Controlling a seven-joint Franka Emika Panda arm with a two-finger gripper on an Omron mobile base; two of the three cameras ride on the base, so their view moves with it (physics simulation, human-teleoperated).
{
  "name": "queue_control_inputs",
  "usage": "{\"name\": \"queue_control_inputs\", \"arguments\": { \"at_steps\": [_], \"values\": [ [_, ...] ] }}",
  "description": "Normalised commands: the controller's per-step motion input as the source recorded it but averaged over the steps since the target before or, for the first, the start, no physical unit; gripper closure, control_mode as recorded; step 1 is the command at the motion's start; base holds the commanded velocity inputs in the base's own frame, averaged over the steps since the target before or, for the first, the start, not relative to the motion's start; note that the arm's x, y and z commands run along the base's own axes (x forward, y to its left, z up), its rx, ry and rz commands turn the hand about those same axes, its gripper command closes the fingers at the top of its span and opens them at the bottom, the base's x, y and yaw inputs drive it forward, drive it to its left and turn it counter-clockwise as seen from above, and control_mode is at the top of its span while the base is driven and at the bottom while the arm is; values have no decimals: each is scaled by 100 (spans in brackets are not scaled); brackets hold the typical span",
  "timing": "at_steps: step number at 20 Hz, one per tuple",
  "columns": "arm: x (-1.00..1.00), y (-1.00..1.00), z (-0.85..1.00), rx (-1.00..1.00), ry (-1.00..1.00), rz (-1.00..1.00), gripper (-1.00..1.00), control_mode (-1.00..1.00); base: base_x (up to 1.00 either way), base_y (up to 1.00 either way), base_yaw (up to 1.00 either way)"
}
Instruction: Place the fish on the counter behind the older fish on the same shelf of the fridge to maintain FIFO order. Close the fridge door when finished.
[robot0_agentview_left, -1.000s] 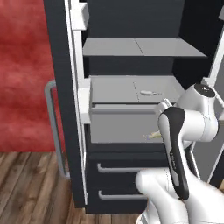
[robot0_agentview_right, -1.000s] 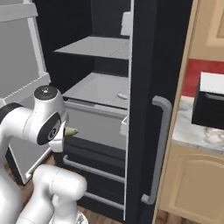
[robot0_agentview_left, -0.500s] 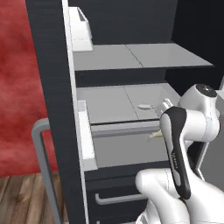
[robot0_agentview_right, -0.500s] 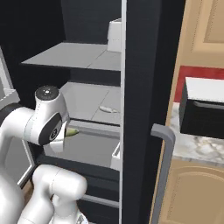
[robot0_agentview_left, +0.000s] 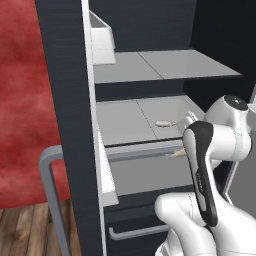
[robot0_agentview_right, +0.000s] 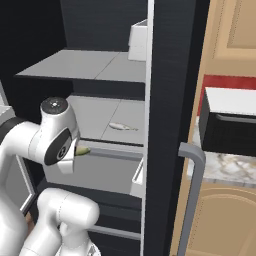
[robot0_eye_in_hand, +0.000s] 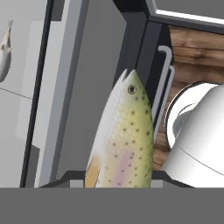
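Note:
My gripper is shut on the fish, a slender olive-yellow fish with dark flecks, head pointing away from the hand. Its tip pokes out past my arm at the drawer's top edge. The older fish, pale and small, lies on the lower shelf of the open fridge, farther in than the held fish. A strip of the marble counter shows at the right.
A wide grey drawer sits right under the shelf. The inside of the fridge door carries a white box. Open door edges with grey bar handles flank the opening. A black appliance stands on the counter.
Both base views have shifted and the fridge interior looms larger, so the camera has moved nearer. The fish stays in the shut gripper, level with the drawer's top edge.

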Motion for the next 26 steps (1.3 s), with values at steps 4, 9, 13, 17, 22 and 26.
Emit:
{"name": "queue_control_inputs", "arguments": {
  "at_steps": [4, 9, 13, 17, 22, 26],
  "values": [
    [95, 26, 0, 0, -27, 0, 100, -100, 0, 0, 0],
    [100, 39, 0, 0, -25, -3, 100, -100, 0, 0, 0],
    [87, 6, 0, 0, -15, -4, 100, -100, 0, 0, 0],
    [78, 3, 1, 0, -8, -5, 100, -100, 0, 0, 0],
    [96, 31, 0, 0, 0, -7, 100, -100, 0, 0, 0],
    [86, 19, 0, 0, 0, -6, 100, -100, 0, 0, 0]
  ]
}}
